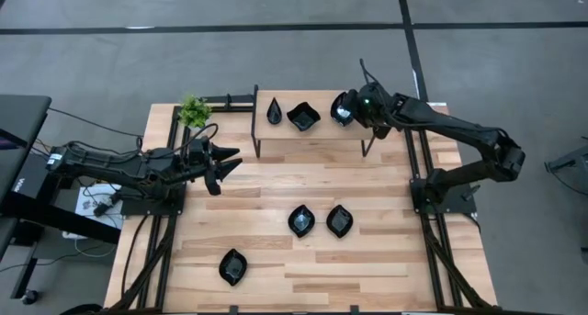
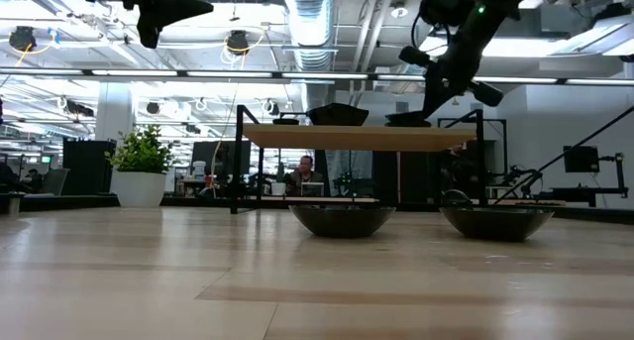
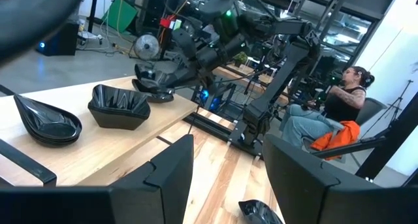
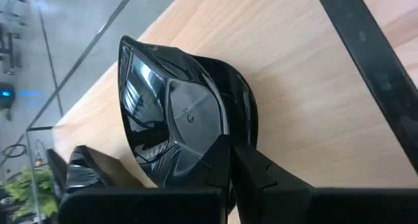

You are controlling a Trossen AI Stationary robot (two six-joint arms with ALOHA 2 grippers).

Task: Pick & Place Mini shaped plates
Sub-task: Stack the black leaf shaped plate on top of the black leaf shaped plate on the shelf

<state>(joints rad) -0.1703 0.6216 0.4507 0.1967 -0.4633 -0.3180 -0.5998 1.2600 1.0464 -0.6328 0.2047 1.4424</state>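
Note:
A raised wooden shelf [image 1: 317, 136] stands at the table's far side. On it rest a black teardrop plate [image 1: 274, 111] and a wavy-edged square plate [image 1: 303, 117]. My right gripper [image 1: 353, 109] is at the shelf's right end, shut on a leaf-shaped black plate [image 4: 163, 119]. Three more leaf-shaped plates [image 1: 301, 220], [image 1: 339, 220], [image 1: 233, 266] lie flat on the table. My left gripper [image 1: 227, 171] hangs open and level above the table's left side, with nothing between its fingers. My right gripper pinches the leaf-shaped plate by its rim [image 4: 219, 152] at the end nearest the arm, between its two fingers. The fingers come slanting down from the table's right. The plate [image 2: 408, 118] is tilted, low over the shelf's right end; whether it touches the shelf, I cannot tell.
A small green potted plant [image 1: 194, 110] stands at the table's far left corner, beside the shelf's black frame [image 1: 255, 122]. Bare wood lies between the shelf and the plates on the table. A seated person [image 3: 339, 110] shows in the room beyond the table.

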